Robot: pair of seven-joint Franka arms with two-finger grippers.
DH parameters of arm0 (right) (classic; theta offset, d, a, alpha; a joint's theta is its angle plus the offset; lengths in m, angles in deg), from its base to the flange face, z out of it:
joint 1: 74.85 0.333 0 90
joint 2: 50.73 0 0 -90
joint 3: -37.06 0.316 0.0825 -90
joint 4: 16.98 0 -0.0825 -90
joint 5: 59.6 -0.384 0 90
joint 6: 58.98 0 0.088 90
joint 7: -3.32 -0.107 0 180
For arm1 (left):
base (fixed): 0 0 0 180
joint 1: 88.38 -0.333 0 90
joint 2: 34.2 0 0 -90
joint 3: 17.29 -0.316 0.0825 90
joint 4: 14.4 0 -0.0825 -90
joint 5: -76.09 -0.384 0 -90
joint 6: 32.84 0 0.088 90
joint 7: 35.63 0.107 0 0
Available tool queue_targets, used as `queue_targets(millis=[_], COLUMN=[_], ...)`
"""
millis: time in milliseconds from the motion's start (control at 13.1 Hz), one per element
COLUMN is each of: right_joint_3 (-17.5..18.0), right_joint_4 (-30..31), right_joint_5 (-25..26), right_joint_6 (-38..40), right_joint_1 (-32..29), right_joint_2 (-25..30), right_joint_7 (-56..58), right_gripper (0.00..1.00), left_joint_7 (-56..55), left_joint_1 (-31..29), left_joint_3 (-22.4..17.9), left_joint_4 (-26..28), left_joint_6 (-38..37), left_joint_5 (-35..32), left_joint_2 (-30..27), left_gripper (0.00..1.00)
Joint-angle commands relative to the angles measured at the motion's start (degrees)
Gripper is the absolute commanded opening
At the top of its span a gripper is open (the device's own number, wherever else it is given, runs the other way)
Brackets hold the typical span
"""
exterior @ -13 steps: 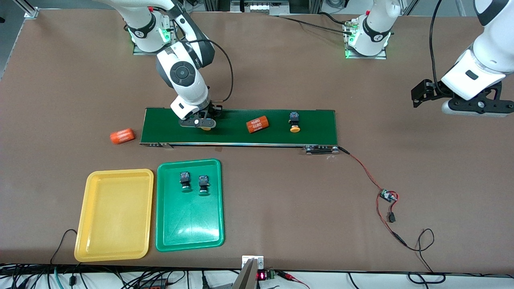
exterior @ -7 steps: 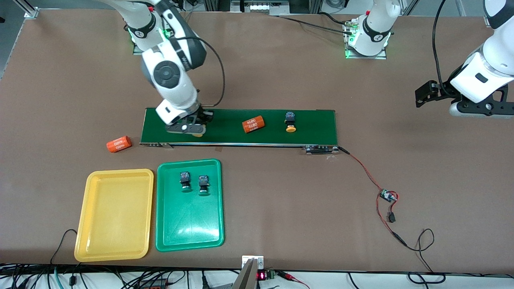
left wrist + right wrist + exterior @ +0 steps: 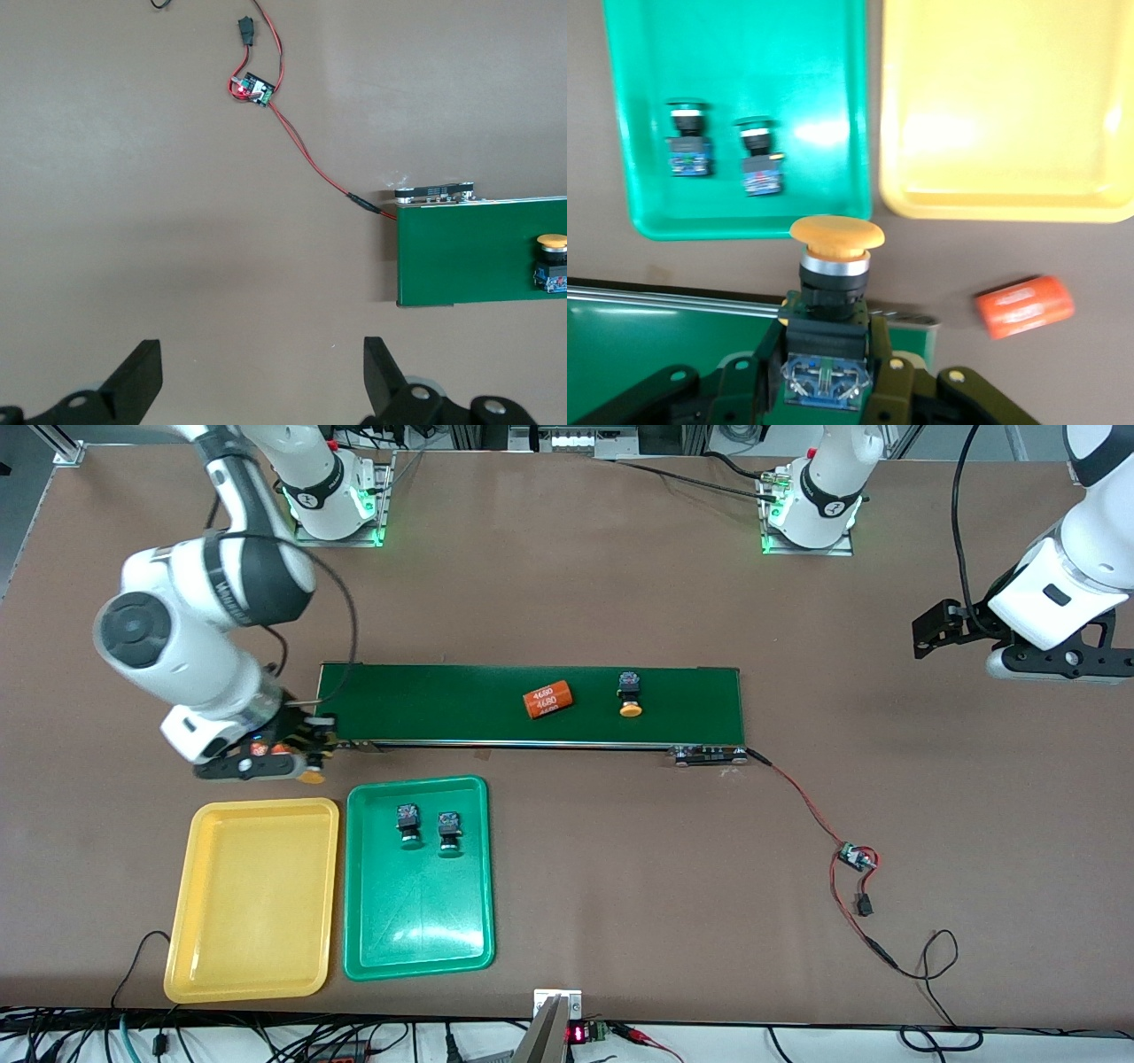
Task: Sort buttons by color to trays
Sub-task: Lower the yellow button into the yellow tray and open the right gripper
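Observation:
My right gripper (image 3: 297,766) is shut on a yellow-capped button (image 3: 310,777) and holds it over the bare table between the conveyor belt's end and the yellow tray (image 3: 252,903). The right wrist view shows the fingers clamped on the button's black-and-blue body (image 3: 829,354), with the cap pointing toward the trays. The yellow tray (image 3: 1001,106) holds nothing. Two green-capped buttons (image 3: 407,824) (image 3: 449,833) lie in the green tray (image 3: 416,921). A second yellow-capped button (image 3: 629,693) lies on the belt. My left gripper (image 3: 1045,664) waits open over the table at the left arm's end, and its fingers are spread wide in the left wrist view (image 3: 263,372).
The long dark-green conveyor belt (image 3: 443,704) carries an orange "4680" cylinder (image 3: 548,699). Another orange cylinder (image 3: 1024,305) lies on the table beside my right gripper. A red-and-black wire with a small circuit board (image 3: 855,857) runs from the belt's other end.
My right gripper lifted the yellow-capped button off the belt and carried it past the belt's end toward the yellow tray. The cylinder and button on the belt moved toward the right arm's end.

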Motion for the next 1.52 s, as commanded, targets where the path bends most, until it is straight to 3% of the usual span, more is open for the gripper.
queue_targets(millis=[0, 228, 456, 608, 1065, 1369, 1445], right_joint_3=[1.1, 0.7, 0.4, -0.9, -2.5, -2.5, -2.5], right_joint_4=[-2.9, -7.6, -11.8, -14.8, -16.8, -16.8, -16.8], right_joint_5=[0.4, 4.1, 4.8, 9.3, 9.9, 9.8, 9.8], right_joint_6=[1.2, -0.3, -7.0, -9.9, -17.8, -18.1, -18.1], right_joint_1=[-5.5, -10.3, -12.2, -11.8, -12.1, -11.8, -11.8], right_joint_2=[-1.5, -7.9, -14.1, -18.9, -26.5, -27.3, -27.5], right_joint_7=[8.7, 16.9, 22.2, 22.0, 21.7, 17.9, 17.8], right_gripper=[0.12, 0.12, 0.12, 0.13, 0.16, 0.28, 0.46], left_joint_7=[0.5, 0.3, 0.4, 0.4, 0.3, 0.3, 0.3], left_joint_1=[0.1, 0.1, 0.1, 0.1, 0.1, 0.1, 0.1], left_joint_3=[0.5, 0.7, 0.6, 0.6, 0.6, 0.6, 0.6], left_joint_4=[-1.6, -1.6, -1.6, -1.6, -1.6, -1.6, -1.6], left_joint_6=[-1.5, -1.5, -1.5, -1.5, -1.5, -1.5, -1.5], left_joint_5=[0.8, 0.8, 0.8, 0.8, 0.8, 0.8, 0.8], left_joint_2=[0.4, 0.4, 0.5, 0.5, 0.5, 0.5, 0.4], left_gripper=[1.00, 1.00, 1.00, 1.00, 1.00, 1.00, 1.00])
